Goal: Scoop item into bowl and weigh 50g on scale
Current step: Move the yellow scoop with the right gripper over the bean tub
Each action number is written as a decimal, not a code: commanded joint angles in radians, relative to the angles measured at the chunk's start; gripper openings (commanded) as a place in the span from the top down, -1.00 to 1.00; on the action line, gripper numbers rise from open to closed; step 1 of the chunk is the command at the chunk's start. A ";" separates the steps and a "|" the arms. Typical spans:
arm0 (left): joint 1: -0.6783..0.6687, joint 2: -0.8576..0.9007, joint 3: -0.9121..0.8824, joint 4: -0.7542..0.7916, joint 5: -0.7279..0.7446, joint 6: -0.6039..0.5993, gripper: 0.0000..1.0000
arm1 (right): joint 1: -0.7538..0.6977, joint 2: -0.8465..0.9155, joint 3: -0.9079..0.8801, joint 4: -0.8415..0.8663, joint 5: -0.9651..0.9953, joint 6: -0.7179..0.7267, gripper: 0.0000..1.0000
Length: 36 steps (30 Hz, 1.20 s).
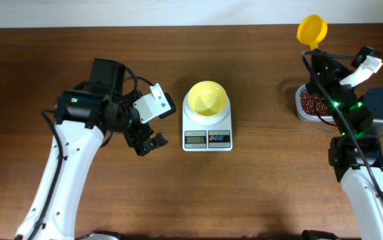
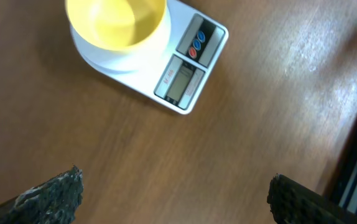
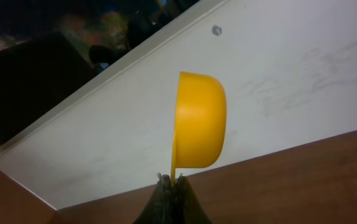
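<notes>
while the pale yellow bowl [image 1: 208, 99] sits on the platform of the white scale [image 1: 207, 139] at the middle of the desk [image 1: 258, 193], both arms stand off to the sides. the scale's grey display and its red and blue buttons face the near edge. the left gripper [image 1: 149, 145] hangs just left of the scale, apart from it, its jaws spread wide with nothing between them; in the left wrist view its two dark fingers [image 2: 54, 193] frame bare wood, with scale and bowl beyond. the right gripper [image 3: 172, 182] is clamped tight on the end of the handle of a small yellow scoop [image 1: 311, 30]. the scoop is held up near the far edge of the desk, beyond the right arm, its round cup turned towards the overhead camera; from the right wrist the cup shows side-on against a pale wall. the beans [image 1: 309, 103], a dark red-brown grainy heap, lie in a clear tub [image 1: 303, 115] on the right of the desk, partly hidden under the right arm and well apart from the bowl.
</notes>
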State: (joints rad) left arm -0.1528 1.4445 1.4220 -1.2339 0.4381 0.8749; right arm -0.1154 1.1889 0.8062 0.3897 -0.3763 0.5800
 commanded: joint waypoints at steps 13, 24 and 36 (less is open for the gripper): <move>0.005 0.015 -0.024 0.006 0.010 0.016 -0.98 | -0.003 -0.002 0.015 -0.008 -0.039 0.005 0.92; 0.005 0.015 -0.024 0.006 0.011 0.016 -0.98 | -0.003 -0.002 0.015 -0.057 -0.364 0.005 0.92; 0.005 0.015 -0.024 0.006 0.010 0.016 -0.98 | -0.003 -0.002 0.014 -0.146 -0.581 0.160 0.92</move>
State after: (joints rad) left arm -0.1528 1.4578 1.4044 -1.2297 0.4377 0.8749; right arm -0.1154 1.1885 0.8074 0.2897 -1.0180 0.8047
